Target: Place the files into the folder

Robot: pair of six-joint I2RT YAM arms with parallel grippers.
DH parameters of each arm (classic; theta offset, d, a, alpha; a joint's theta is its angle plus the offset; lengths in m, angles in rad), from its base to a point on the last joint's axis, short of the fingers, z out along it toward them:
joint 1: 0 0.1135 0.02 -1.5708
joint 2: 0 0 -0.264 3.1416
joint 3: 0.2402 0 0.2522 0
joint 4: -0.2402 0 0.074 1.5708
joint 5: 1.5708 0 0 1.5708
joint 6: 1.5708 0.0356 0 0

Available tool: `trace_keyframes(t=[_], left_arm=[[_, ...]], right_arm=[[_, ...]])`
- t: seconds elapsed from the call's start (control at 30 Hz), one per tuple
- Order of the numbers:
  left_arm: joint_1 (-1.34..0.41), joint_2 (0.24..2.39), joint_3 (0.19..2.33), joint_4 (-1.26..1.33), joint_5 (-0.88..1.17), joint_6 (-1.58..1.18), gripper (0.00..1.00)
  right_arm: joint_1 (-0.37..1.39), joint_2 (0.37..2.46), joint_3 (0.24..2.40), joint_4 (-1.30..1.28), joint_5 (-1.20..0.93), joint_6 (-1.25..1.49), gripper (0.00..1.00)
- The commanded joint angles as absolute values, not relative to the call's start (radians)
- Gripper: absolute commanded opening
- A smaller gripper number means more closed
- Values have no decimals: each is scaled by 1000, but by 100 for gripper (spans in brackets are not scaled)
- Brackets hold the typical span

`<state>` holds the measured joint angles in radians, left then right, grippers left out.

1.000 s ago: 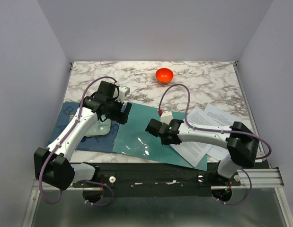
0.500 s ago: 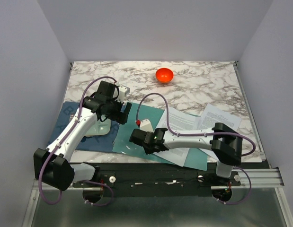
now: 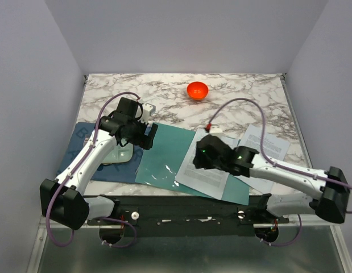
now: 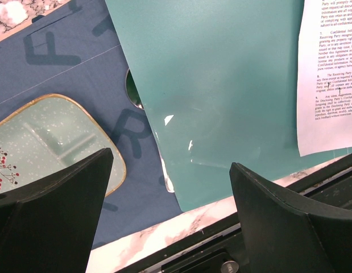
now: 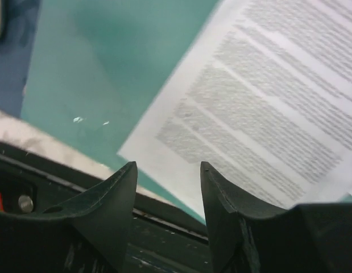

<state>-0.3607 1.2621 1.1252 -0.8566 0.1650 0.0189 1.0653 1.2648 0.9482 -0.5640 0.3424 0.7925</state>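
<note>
While the desk [image 3: 249,96] carries everything, the biggest flat things on it are the blue mat [image 3: 79,139] at left and the teal folder [image 3: 164,156], whose left edge overlaps the mat. One sheet [image 3: 207,177] of the files lies on the folder's right half, slightly askew, its near corner close to the folder's front edge. The other files [image 3: 277,145] sit on the desk just right of the folder, partly under the right arm. A mint plate [image 4: 45,136] rests on the mat, and a red bowl [image 3: 197,90] stands well apart at the back.

The left fingers [image 4: 56,216] are spread wide over the folder's left edge, with nothing between them. The right fingers [image 5: 104,210] are parted above the sheet's near corner and hold nothing.

The step in hand looks like letting go of the first sheet after laying it on the folder. Next, the right arm probably has to swing back to the files on the desk and take another sheet by an edge. Thin paper flat on the desk is hard to pinch, so it may need dragging rather than lifting.

A second ago the right fingers were over the folder's middle with the sheets still by the arm. Half a second ago they were drawing a sheet leftward. Now that sheet lies on the folder and the arm has pulled back right. The left arm has not moved.
</note>
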Motion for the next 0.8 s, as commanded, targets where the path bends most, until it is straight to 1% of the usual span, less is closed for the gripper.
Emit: trace_keyframes(t=[0.0,0.03,0.07,0.17,0.27,0.3,0.37,0.57,0.77], left_arm=[[-354,1253,1141,-857,156,32,98],[-354,1255,1140,-857,155,35,98],[-353,1256,1140,-857,156,38,98],[-353,1270,1138,-861,160,41,99],[-353,1289,1157,-871,166,41,99],[-353,1292,1170,-874,164,41,99],[-353,1296,1184,-884,158,43,99],[-353,1285,1186,-893,143,51,99],[-351,1279,1166,-896,132,66,99]], right_arm=[[863,1073,709,-519,259,827,57],[780,1042,681,-506,211,816,57],[744,996,643,-493,183,799,58],[648,988,629,-482,112,787,64],[606,1023,626,-489,77,813,77],[598,1054,620,-492,71,821,84],[574,1072,608,-486,54,834,89],[505,1063,546,-413,11,822,91],[427,1063,488,-331,-54,802,97]])
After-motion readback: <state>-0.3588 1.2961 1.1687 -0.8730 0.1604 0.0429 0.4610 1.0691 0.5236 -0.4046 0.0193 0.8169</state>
